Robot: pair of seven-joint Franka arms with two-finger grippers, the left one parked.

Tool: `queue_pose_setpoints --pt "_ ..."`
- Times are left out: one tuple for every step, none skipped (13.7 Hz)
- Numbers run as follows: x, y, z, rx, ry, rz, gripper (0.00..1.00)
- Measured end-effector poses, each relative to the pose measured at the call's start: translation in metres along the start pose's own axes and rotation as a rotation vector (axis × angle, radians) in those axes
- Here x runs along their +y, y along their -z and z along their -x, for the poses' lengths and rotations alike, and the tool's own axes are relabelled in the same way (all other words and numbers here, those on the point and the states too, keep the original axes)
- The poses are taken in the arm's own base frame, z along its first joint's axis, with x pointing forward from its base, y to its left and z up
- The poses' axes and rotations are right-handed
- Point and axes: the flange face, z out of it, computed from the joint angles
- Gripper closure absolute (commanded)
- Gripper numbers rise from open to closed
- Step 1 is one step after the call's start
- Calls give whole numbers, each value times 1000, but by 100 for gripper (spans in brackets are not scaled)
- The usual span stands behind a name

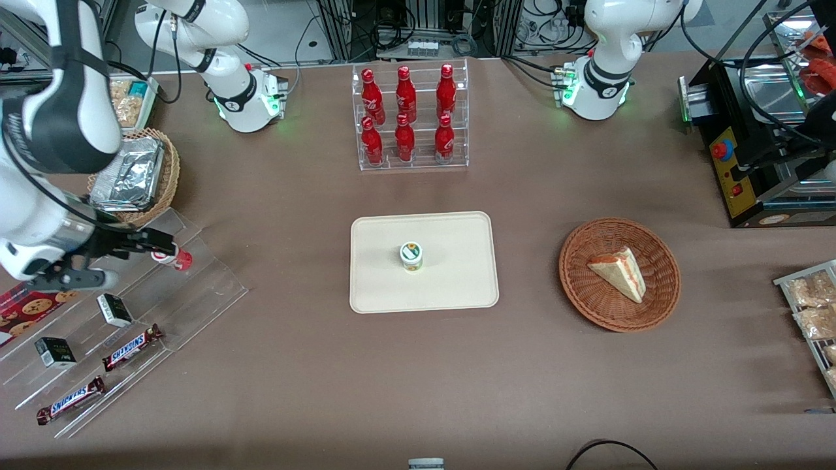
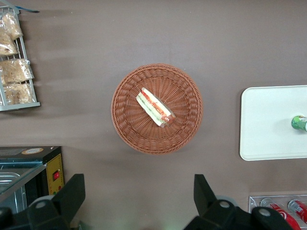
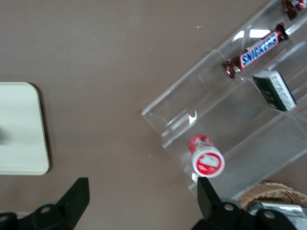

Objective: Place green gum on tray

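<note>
The green gum stands upright near the middle of the tray; the wicker basket, toward the parked arm's end from the tray, holds a sandwich wedge. The gripper hangs empty with fingers spread wide over the clear stepped stand, by the red gum; only the right wrist view shows that lid plainly; the left wrist view cuts the green gum at its edge.
</note>
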Motion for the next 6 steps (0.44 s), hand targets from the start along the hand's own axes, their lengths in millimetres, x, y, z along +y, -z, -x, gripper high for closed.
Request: queue_pose_setpoints --pt "4 6 8 -12 -4 -2 0" --pt "4 13 17 -26 -5 -4 0" --pt "4 20 27 -46 -6 -6 0" --pt "6 29 38 -67 -8 -8 0" --pt "7 37 47 -80 -12 -8 0" --pt "10 44 54 -86 -19 0 0"
